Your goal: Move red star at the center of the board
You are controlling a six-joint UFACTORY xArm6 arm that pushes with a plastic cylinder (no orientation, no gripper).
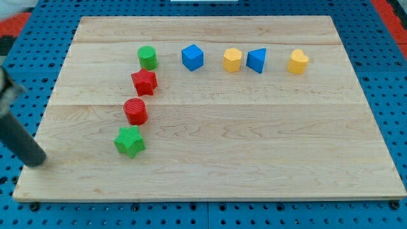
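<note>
The red star (144, 82) lies on the wooden board (254, 146) in the upper left part, just below the green cylinder (147, 58) and above the red cylinder (135, 111). The green star (130, 141) lies below the red cylinder. My tip (38, 160) is at the board's left edge, low down, well to the left of the green star and apart from every block. The dark rod runs up and off the view's left side.
Along the board's top stand a blue cube (192, 57), a yellow hexagonal block (233, 60), a blue triangular block (257, 60) and a yellow block (297, 62). A blue pegboard table (394, 95) surrounds the board.
</note>
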